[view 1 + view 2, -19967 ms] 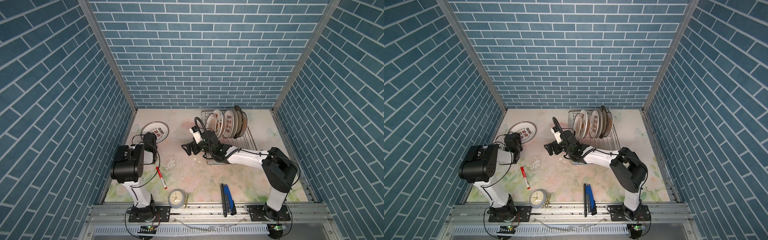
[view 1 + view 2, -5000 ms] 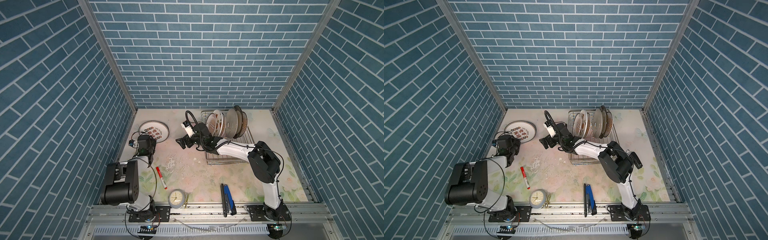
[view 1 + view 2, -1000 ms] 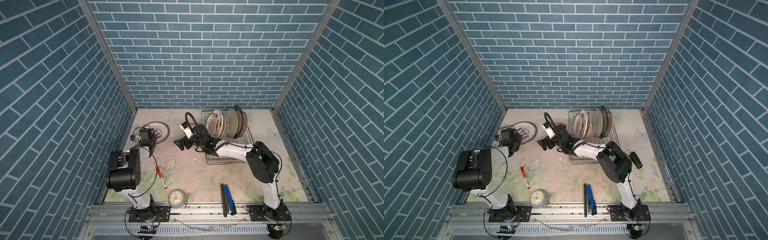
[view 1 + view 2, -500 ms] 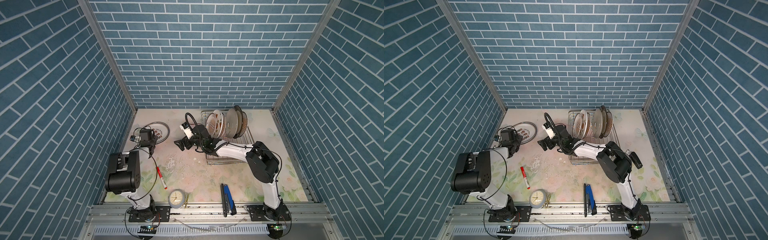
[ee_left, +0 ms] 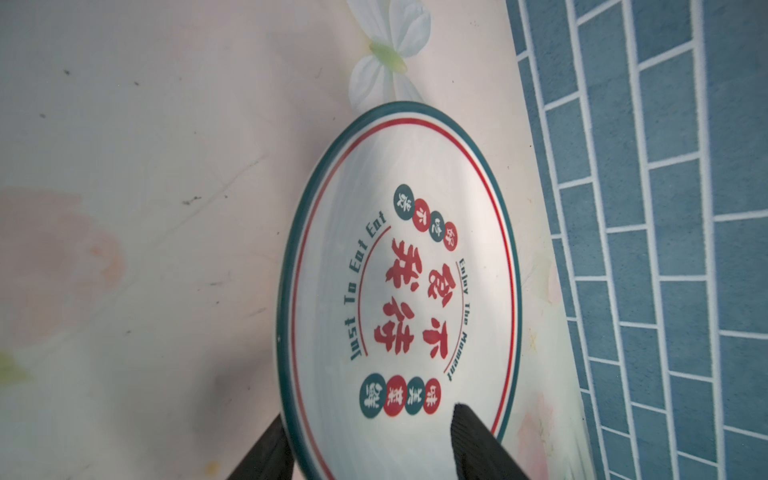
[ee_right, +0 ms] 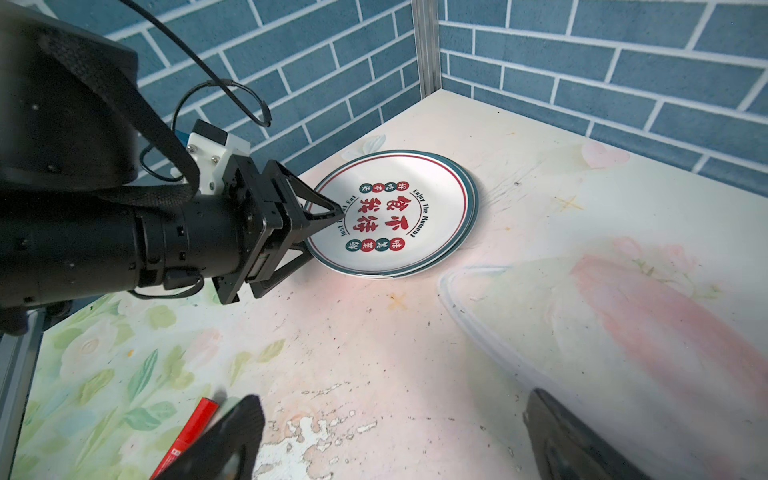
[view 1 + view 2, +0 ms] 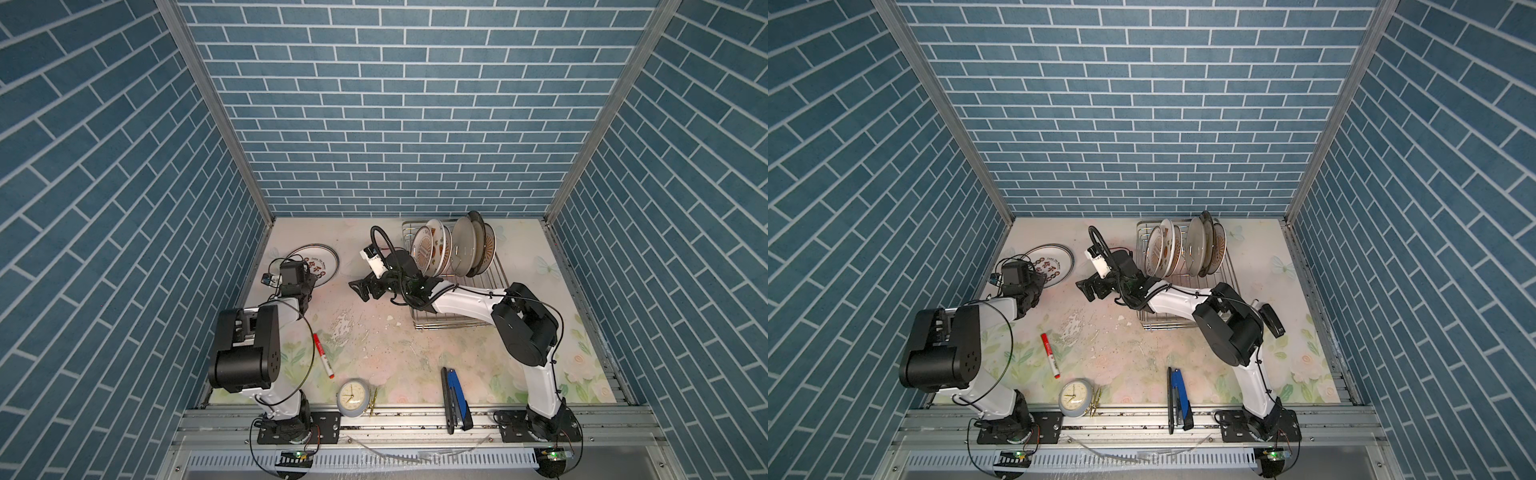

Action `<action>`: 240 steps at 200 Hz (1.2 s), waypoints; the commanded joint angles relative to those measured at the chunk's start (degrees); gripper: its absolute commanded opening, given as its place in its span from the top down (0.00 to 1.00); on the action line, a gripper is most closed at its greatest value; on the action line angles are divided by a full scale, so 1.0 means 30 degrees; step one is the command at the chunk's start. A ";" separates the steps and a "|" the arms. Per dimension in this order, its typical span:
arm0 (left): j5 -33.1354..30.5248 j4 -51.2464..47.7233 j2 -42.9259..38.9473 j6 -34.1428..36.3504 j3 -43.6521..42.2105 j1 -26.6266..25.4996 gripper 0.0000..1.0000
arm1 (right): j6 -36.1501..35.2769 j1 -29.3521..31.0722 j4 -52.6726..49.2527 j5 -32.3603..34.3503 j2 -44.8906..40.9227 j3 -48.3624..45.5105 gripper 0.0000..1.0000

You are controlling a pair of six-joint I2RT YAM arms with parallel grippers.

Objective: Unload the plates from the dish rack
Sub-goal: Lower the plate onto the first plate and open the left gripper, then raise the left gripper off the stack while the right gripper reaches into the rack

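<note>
The left gripper (image 6: 320,230) stands about half open and clamps nothing. Its fingers (image 5: 473,442) straddle the near rim of the stacked plates (image 6: 399,216), which lie flat on the table. The right gripper (image 7: 360,290) gapes wide and empty, pointing toward that stack. Just behind its wrist, the dish rack (image 7: 496,276) holds the upright plates (image 7: 436,249).

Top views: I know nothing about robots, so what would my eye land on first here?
Probably the row of patterned plates standing on edge in the wire dish rack at the far right of the table. Next, the flat plate with red and green lettering at the far left, with the left claw open astride its rim. The right claw hangs open and empty over the middle.
</note>
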 commanded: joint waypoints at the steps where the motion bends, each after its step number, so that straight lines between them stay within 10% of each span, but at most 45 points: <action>1: -0.0150 0.0067 -0.0981 0.0275 -0.0831 -0.0201 0.39 | 0.0201 0.0054 0.0285 0.0352 -0.0676 -0.0512 0.01; 63: 0.0265 0.1225 -0.2383 0.0346 -0.2319 -0.0237 0.35 | 0.0257 0.0091 0.0704 0.0194 -0.1312 -0.1291 0.01; 96: 0.0497 0.1239 -0.5181 0.2002 -0.2908 -0.1386 0.01 | 0.0242 0.0149 0.0914 0.0067 -0.2373 -0.2120 0.01; 161: -0.2702 -0.1423 -1.2377 0.7219 -0.3077 -0.6635 0.00 | 0.0608 0.0297 0.1315 0.0880 -0.5543 -0.4684 0.01; 240: 0.0590 0.2865 -1.4087 0.9666 -0.4722 -1.1249 0.00 | 0.1762 0.0253 0.1840 0.5473 -1.2589 -1.0397 0.01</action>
